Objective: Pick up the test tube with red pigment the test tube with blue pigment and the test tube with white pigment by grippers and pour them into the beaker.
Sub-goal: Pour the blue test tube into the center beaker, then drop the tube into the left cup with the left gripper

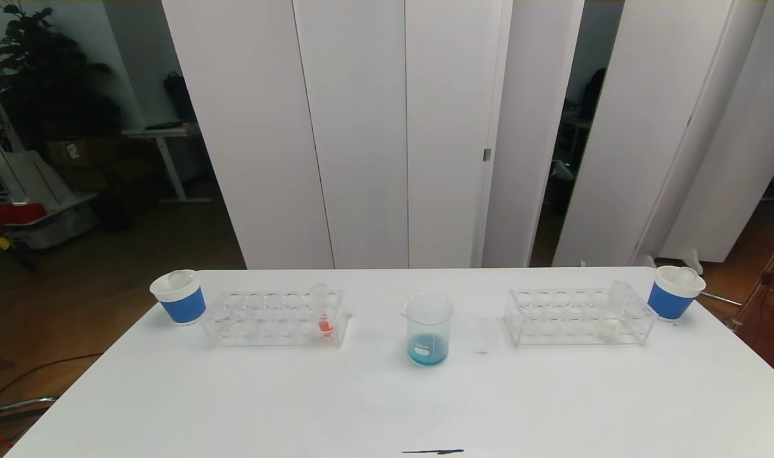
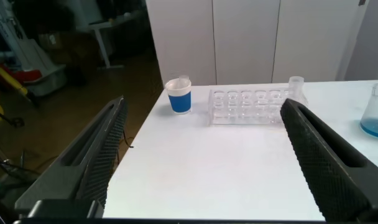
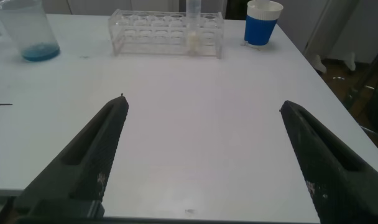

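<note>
The beaker (image 1: 428, 331) stands mid-table with blue liquid in its bottom. To its left, the test tube with red pigment (image 1: 324, 313) stands upright at the right end of a clear rack (image 1: 275, 318). The test tube with white pigment (image 1: 613, 313) stands in the clear rack (image 1: 578, 317) on the right. No test tube with blue pigment is in view. My left gripper (image 2: 202, 102) hangs open and empty over the table's near left part, short of the left rack (image 2: 248, 107). The right gripper (image 3: 203, 102) is open and empty, well short of the white tube (image 3: 193, 37).
A blue-and-white paper cup (image 1: 179, 296) stands left of the left rack, and another cup (image 1: 675, 292) right of the right rack. A thin black mark (image 1: 433, 451) lies at the white table's (image 1: 387, 407) front edge. White cabinets rise behind the table.
</note>
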`<act>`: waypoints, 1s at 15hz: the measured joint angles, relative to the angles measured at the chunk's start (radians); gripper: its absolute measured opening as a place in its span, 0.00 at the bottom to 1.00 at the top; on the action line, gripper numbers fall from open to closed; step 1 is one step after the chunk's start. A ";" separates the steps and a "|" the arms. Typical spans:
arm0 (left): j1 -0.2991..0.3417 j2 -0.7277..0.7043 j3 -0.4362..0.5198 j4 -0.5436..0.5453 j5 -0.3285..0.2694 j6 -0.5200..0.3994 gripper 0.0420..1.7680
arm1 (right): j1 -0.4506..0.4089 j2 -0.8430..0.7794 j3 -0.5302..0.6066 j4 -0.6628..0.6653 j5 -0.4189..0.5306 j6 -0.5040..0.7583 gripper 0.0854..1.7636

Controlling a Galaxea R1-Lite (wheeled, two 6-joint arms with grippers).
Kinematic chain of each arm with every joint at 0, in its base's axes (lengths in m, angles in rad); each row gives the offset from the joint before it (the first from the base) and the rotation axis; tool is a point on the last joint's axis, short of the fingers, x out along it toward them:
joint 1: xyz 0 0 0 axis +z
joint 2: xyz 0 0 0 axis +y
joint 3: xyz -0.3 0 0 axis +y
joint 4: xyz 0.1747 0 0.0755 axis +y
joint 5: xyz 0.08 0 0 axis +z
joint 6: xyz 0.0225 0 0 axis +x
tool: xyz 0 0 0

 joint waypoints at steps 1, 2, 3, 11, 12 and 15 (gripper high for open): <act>-0.007 -0.043 0.009 0.038 -0.013 0.000 0.99 | 0.000 0.000 0.000 0.000 0.000 0.000 0.99; -0.012 -0.090 0.018 0.081 -0.033 0.000 0.99 | 0.000 0.000 0.000 0.000 0.000 0.000 0.99; -0.014 -0.129 0.034 0.142 -0.056 -0.010 0.99 | 0.000 0.000 0.000 0.000 0.000 0.000 0.99; -0.018 -0.206 0.316 -0.138 -0.080 -0.011 0.99 | 0.000 0.000 0.000 0.000 0.000 0.000 0.99; -0.018 -0.207 0.359 -0.208 -0.099 -0.011 0.99 | 0.000 0.000 0.000 0.000 0.000 0.000 0.99; -0.018 -0.208 0.405 -0.123 -0.157 -0.032 0.99 | 0.000 0.000 0.000 0.000 0.001 0.000 0.99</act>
